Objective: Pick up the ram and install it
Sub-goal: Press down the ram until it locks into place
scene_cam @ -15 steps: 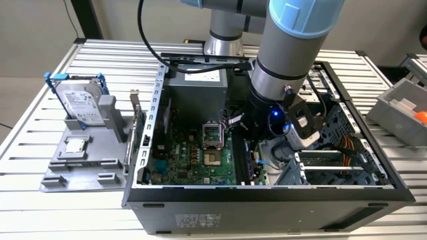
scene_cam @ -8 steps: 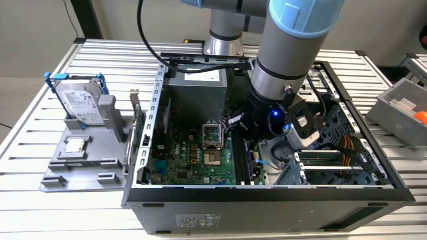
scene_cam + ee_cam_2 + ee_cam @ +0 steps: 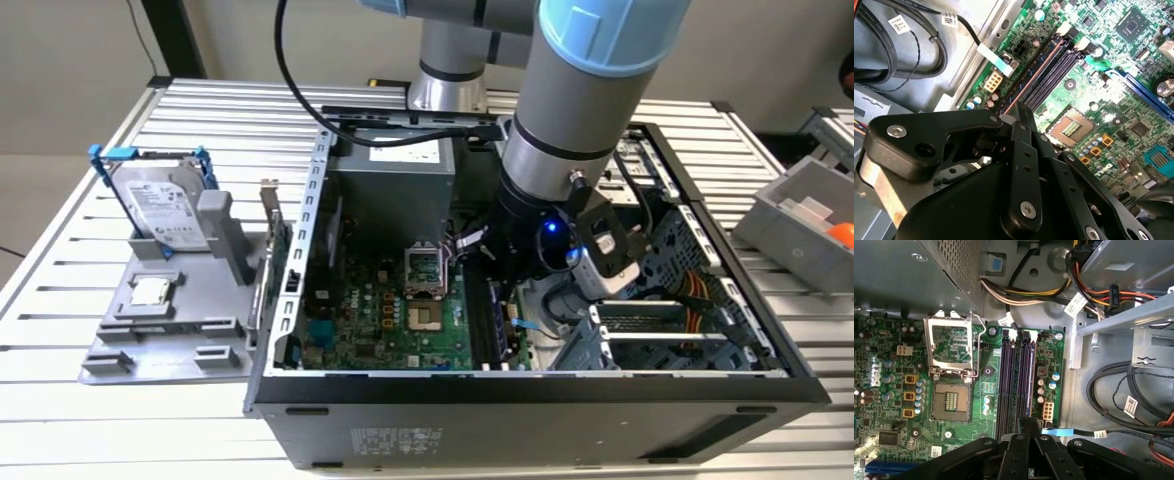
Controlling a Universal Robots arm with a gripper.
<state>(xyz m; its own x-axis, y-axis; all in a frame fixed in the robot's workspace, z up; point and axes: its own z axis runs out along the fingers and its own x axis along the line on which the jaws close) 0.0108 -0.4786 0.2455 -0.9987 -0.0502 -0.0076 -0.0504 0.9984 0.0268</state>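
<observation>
Slatted metal bench (image 3: 80, 420) below, open computer case (image 3: 534, 400) on top. Exterior view first: gripper (image 3: 514, 300) deep inside, right over the memory slots, with the ram (image 3: 497, 325) standing in the slot row beneath it. Hard drive (image 3: 160, 205) and processor chip (image 3: 147, 290) parked on the grey stand at the exterior view's left, well apart.

Second wrist view: fingertips (image 3: 1013, 117) drawn close, seemingly pinching the ram's near end, stick lined along the outermost slot.

First wrist view: same grip, pickup clearly done. Seating looks under way; latching impossible to confirm. Blue-tagged cable (image 3: 1059, 431) just beside the tips, cable bundle (image 3: 1114, 390) crowding the case wall, processor socket (image 3: 951, 400) empty nearby.
</observation>
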